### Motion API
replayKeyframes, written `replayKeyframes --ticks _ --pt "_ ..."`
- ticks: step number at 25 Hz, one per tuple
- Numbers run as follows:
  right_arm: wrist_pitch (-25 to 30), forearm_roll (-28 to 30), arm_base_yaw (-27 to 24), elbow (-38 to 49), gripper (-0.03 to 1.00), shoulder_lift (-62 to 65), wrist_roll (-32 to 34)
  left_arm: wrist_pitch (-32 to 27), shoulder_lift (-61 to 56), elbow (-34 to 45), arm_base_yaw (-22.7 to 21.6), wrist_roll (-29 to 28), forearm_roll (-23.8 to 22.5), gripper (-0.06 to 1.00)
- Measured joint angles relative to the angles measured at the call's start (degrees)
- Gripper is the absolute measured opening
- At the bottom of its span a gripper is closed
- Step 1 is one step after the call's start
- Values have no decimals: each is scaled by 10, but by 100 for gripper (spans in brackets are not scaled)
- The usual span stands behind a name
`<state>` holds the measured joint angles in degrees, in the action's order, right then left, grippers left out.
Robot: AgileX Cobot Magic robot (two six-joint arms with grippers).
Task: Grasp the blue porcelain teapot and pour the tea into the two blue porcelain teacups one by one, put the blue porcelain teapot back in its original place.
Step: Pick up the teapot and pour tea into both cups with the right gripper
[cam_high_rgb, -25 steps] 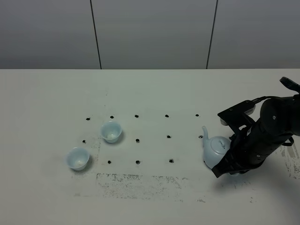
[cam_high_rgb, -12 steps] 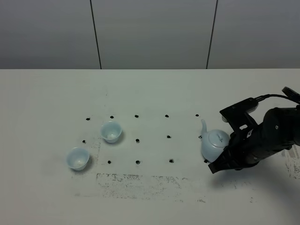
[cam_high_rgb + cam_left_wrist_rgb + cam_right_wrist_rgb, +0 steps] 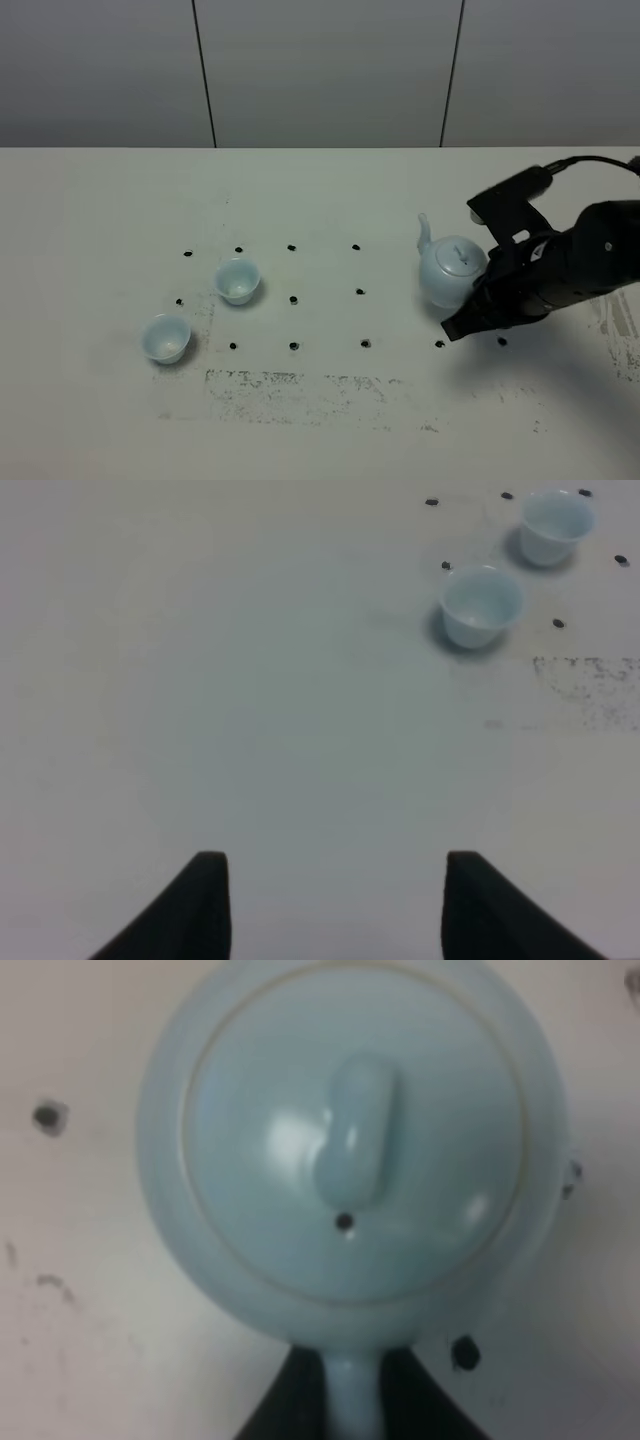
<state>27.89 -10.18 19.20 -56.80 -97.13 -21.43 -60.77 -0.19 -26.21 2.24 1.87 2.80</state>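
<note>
A scuffed white surface (image 3: pixel 320 420) with black dot marks runs back to grey wall panels (image 3: pixel 320 70). One round, glossy, pale blue-white porcelain teapot (image 3: pixel 452 270) with a knobbed lid is held upright off the table just ahead of the right claw (image 3: pixel 350 1415). The claw's dark fingers are clamped on the teapot's small loop handle, which they mostly hide. The left claw (image 3: pixel 330 900) has its fingers spread apart, holding nothing. Two small, pale blue, bowl-shaped porcelain teacups lie well ahead of it, the nearer cup (image 3: pixel 482 605) just beside the farther cup (image 3: pixel 555 525).
</note>
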Motion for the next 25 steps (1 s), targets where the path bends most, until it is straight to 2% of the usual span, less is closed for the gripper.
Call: replayKeyframes --ticks 5,12,15,19,25 --pt "24 7 41 -87 5 -32 -42 -1 0 0 0 0 0 45" --pt "92 9 130 -210 5 -86 -139 -1 0 0 0 0 0 45" --pt "101 10 163 -249 5 -101 -172 -1 0 0 0 0 0 45" --pt "130 19 201 -313 5 -128 -194 -1 0 0 0 0 0 45" --pt "160 83 240 -386 5 -175 -197 -1 0 0 0 0 0 45"
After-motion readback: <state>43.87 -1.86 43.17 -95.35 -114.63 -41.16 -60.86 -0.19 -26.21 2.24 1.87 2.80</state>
